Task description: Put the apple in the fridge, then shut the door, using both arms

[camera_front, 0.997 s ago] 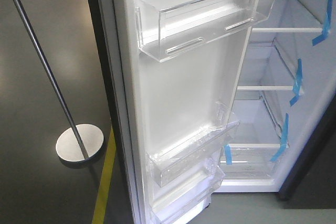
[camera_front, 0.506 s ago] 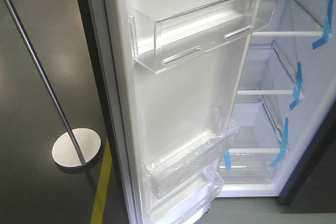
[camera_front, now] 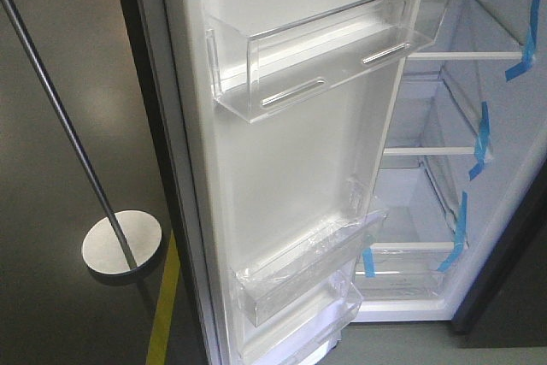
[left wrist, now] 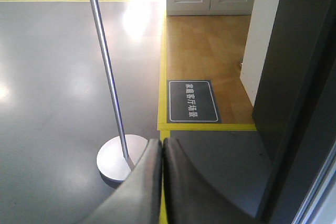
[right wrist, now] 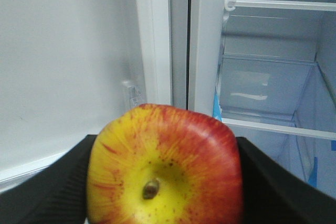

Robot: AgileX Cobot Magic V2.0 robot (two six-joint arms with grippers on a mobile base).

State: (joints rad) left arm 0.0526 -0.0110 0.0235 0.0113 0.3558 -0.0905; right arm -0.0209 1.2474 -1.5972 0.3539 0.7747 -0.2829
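Since a second ago, the door (camera_front: 291,151), its upper clear bin (camera_front: 333,49) and the grey pole (camera_front: 60,117) have all slid a little leftward in the front view, and the pole's round base (camera_front: 122,244) sits slightly lower. The door stands wide open, its white lining facing out, with lower bins (camera_front: 308,275) stacked near the bottom. Beside it the fridge (camera_front: 419,203) shows its white cavity, clear shelves and strips of blue tape (camera_front: 483,138) along the right wall. The right gripper (right wrist: 165,182) is clamped on the apple (right wrist: 165,166), whose red and yellow stem end faces the wrist camera; black fingers (right wrist: 58,187) press against both of its sides. The apple hangs in front of the hinge gap, with the door lining to its left and the fridge shelves (right wrist: 278,4) to its right, and rests on no shelf. The left gripper (left wrist: 161,142) has its two fingers pressed together with nothing between them, held above the grey floor near a yellow floor line (left wrist: 163,66) and a dark mat (left wrist: 192,101), with the pole base just to the left of the fingers.
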